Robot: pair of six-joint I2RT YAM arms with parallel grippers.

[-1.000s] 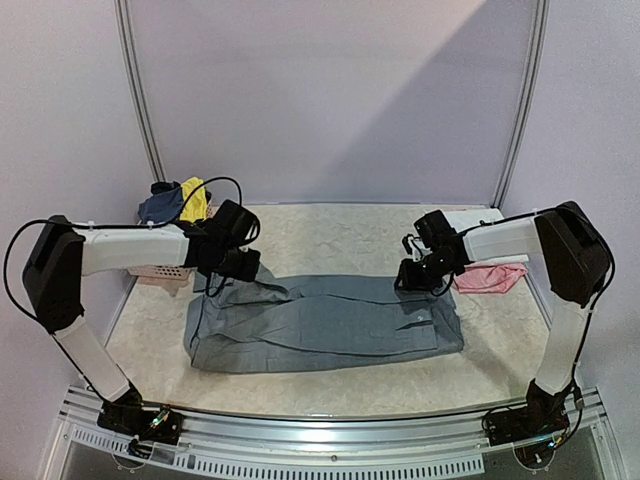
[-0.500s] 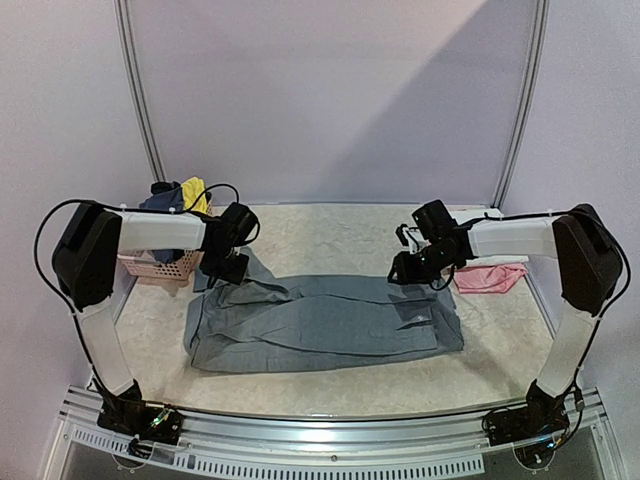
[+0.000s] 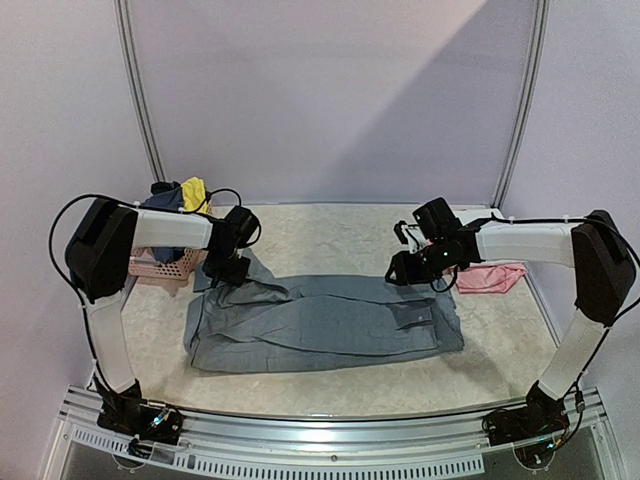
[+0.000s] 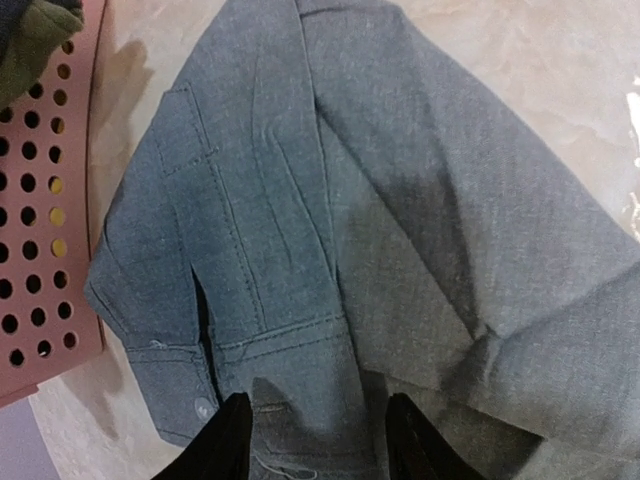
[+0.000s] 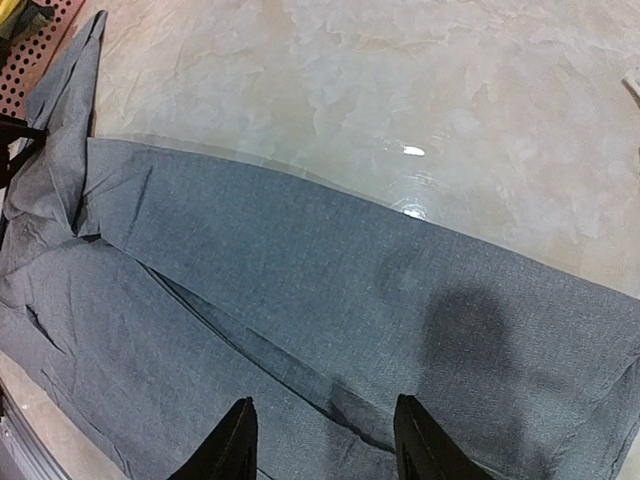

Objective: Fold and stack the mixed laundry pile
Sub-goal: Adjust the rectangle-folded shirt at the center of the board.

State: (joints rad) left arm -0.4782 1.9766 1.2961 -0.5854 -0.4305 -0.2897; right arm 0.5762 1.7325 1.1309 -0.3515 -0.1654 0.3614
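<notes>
In the space of a second both arms have shifted over the grey shirt (image 3: pixel 320 322), which has barely moved and lies spread flat, one end just beside the pink basket (image 3: pixel 160 266). The left gripper (image 4: pixel 318 420) hangs with fingers parted over the buttoned end nearest the basket. The right gripper (image 5: pixel 322 425), also parted and holding nothing, hovers over the end farthest from the basket, so the first fold looks not yet begun.

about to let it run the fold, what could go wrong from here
1. The shirt lies with a sleeve cuff right beside the basket; the open left pincer might catch the basket when it grabs.
2. A flap is folded over at that end, so a fold could lock in the crease.
3. The open right pincer is near the pink cloth and could drag it along.
</notes>
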